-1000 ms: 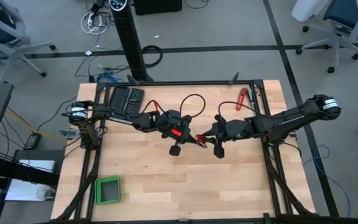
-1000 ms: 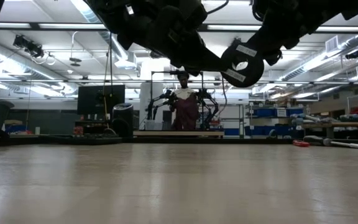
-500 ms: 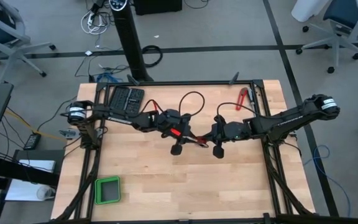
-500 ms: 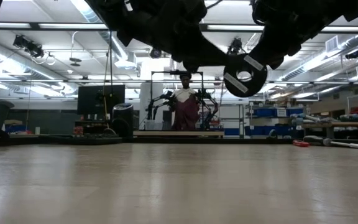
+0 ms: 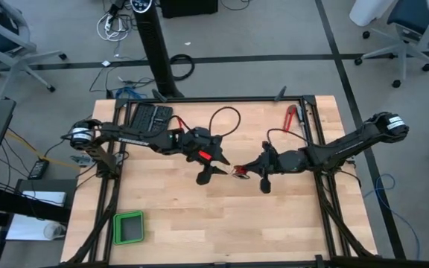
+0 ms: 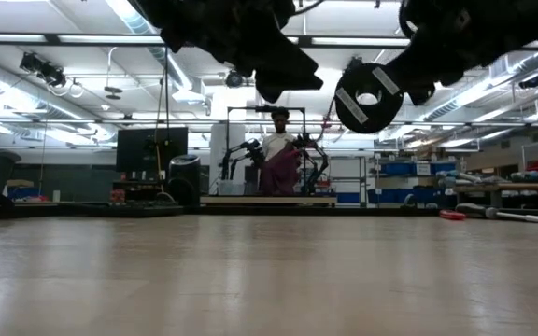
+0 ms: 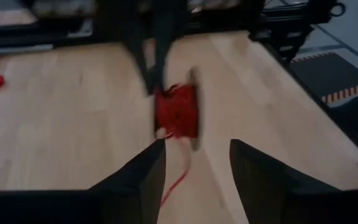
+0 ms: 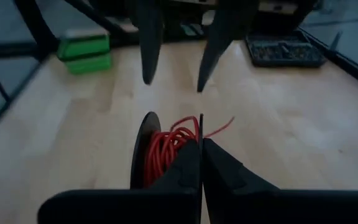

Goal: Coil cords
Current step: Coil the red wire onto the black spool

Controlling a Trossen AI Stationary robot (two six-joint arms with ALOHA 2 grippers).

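Note:
The red cord [image 8: 163,155] is wound on a small dark spool [image 7: 176,112], held in the air over the middle of the table [image 5: 199,216]. A loose end [image 7: 178,177] trails off the spool. My right gripper [image 8: 201,149] is shut on the spool and shows in the high view [image 5: 243,171] just right of centre. My left gripper [image 7: 194,155] stands open a little to the spool's left [image 5: 220,164], its fingers [image 8: 148,56] apart and touching nothing. My right gripper pinches the rim of one thin spool flange [image 8: 201,127] between its two fingers. It comes from the table's right, pointing slightly down. The spool hangs clear of the table with the red winding beside the fingers. The cord's free end [image 8: 219,127] sticks out slack.
A red-handled tool [image 5: 290,117] lies at the far right. A black parts case [image 5: 151,117] sits at the far left and a green box [image 5: 129,227] near the front left corner. A person [image 6: 278,159] stands in the room beyond the table.
My left gripper has drawn back from the spool toward the table's left and risen a little. The spool stays at my right gripper, which has shifted slightly toward the near edge and sunk.

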